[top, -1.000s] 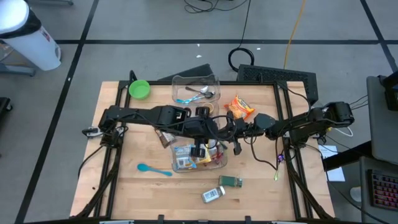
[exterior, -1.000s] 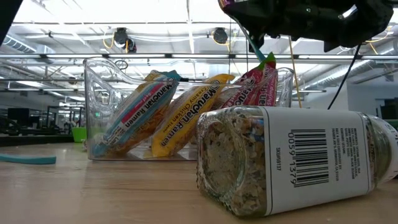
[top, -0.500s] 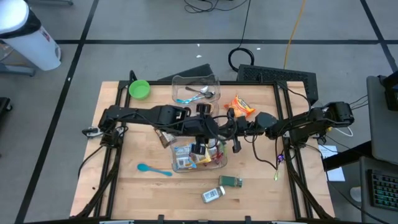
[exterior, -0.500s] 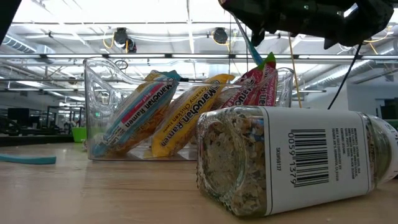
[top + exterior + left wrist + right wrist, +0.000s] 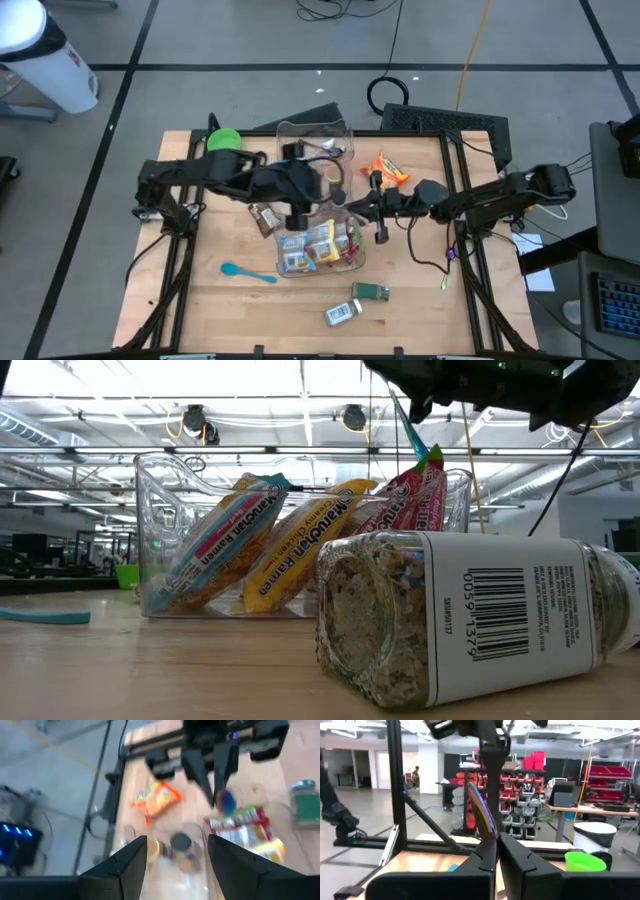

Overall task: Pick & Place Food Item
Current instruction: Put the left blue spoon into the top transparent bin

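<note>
Wooden table (image 5: pixel 200 300), clear plastic bin (image 5: pixel 345 262), crinkly packets (image 5: pixel 322 243)

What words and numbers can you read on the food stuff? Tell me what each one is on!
"Maruchan Ramen" on the blue-edged ramen packet in the clear bin.
"Maruchan Ramen" and "Creamy Chicken" on the yellow ramen packet.
"Maruchan" on the red ramen packet; the rest is hidden.
"0059 1379" by the barcode on the lying jar.
The orange snack bag is too small to read.

Metal spoon (image 5: pixel 482 812) in pincer (image 5: pixel 497 851)
</note>
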Available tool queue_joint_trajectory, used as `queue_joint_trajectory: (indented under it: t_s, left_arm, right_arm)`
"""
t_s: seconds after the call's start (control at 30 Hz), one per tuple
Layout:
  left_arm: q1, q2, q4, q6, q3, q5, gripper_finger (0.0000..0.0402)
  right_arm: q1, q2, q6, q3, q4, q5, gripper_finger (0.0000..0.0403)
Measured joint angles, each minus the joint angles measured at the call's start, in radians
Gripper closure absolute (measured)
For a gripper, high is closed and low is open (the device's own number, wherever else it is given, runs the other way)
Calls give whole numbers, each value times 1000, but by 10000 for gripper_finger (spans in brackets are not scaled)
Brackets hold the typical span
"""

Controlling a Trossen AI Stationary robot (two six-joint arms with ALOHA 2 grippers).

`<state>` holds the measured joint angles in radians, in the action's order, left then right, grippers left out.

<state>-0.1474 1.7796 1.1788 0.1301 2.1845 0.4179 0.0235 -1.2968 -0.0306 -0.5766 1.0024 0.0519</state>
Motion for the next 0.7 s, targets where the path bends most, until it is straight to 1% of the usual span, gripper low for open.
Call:
queue_joint_trajectory:
  t_s: [0.1,0.17,0.27,0.4,0.57,0.7]
  left_arm:
    - [1,-30,107,-113,0,-15,187]
    - [1,-38,151,-176,-3,-48,188]
    - [-9,-48,125,-219,-66,-95,188]
    - [-28,-48,-52,-170,-219,-105,188]
    - [-26,-46,-413,-58,-480,-106,188]
    - [-6,-45,-620,-31,-617,-106,188]
  right_arm:
    - [1,25,-16,0,-21,-1,403]
    - [1,45,-18,0,-29,-4,403]
    - [4,78,-37,0,-49,-10,403]
    - [21,110,-64,0,-50,-55,403]
    - [46,116,-101,0,-46,-59,403]
    - [68,116,-138,0,-38,-81,403]
